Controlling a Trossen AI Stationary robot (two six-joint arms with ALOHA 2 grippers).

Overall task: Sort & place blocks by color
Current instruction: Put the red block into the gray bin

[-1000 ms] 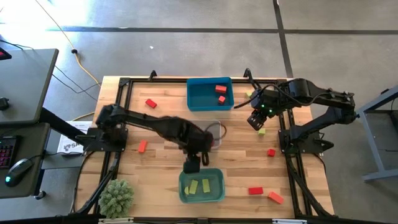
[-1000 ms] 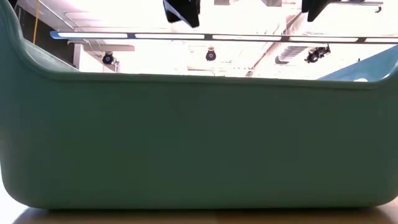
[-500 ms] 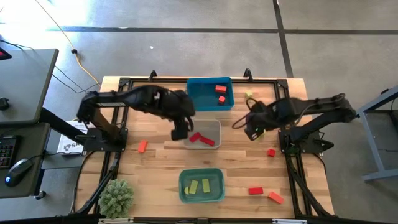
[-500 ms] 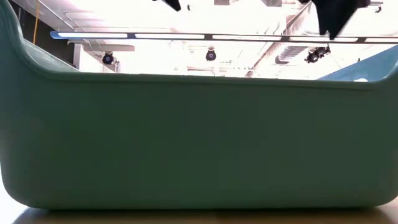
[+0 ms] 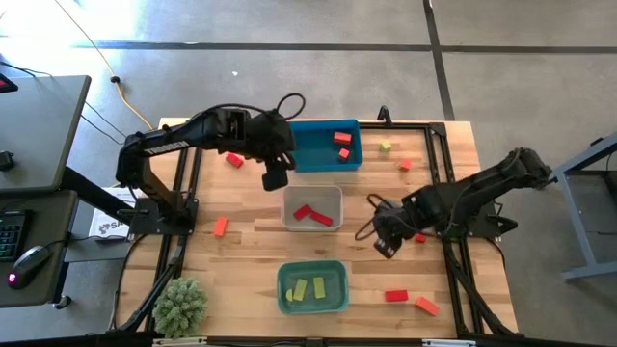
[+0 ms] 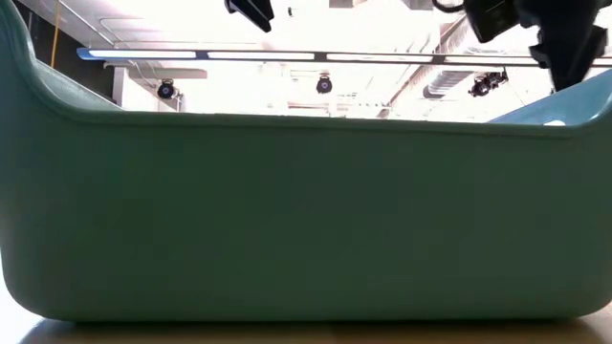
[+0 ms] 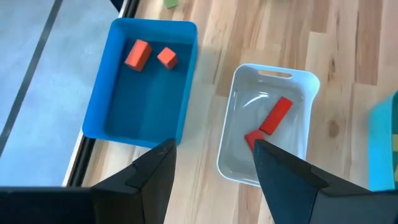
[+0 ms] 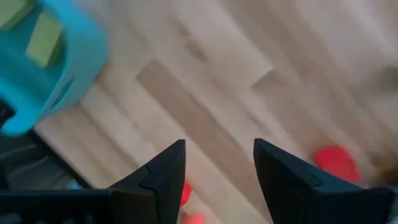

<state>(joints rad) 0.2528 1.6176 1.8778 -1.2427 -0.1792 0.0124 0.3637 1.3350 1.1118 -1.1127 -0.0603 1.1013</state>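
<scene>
My left gripper point(image 5: 275, 178) hangs open and empty between the blue bin point(image 5: 326, 145) and the clear-grey bin point(image 5: 312, 208); its wrist view shows both bins past the open fingers point(image 7: 211, 168). Two orange blocks point(image 7: 149, 55) lie in the blue bin and red blocks point(image 7: 270, 121) lie in the clear-grey bin. My right gripper point(image 5: 384, 246) is open and empty over bare table to the right of the teal bin point(image 5: 312, 287), which holds yellow-green blocks point(image 5: 308, 287). A red block point(image 8: 336, 163) lies near it.
Loose blocks lie on the table: red point(image 5: 234, 160) and orange point(image 5: 221, 226) at the left; yellow-green point(image 5: 386, 146), orange point(image 5: 405, 165), red point(image 5: 420, 236), red point(image 5: 396, 295) and orange point(image 5: 427, 306) at the right. A plant point(image 5: 180, 306) stands at the near left corner. The teal bin's wall point(image 6: 306, 220) fills the low view.
My left gripper has swung from above the teal bin toward the far edge, past the clear-grey bin, to the blue bin's left side. My right gripper has travelled from beside the blue bin toward the near edge, ending right of the teal bin.
</scene>
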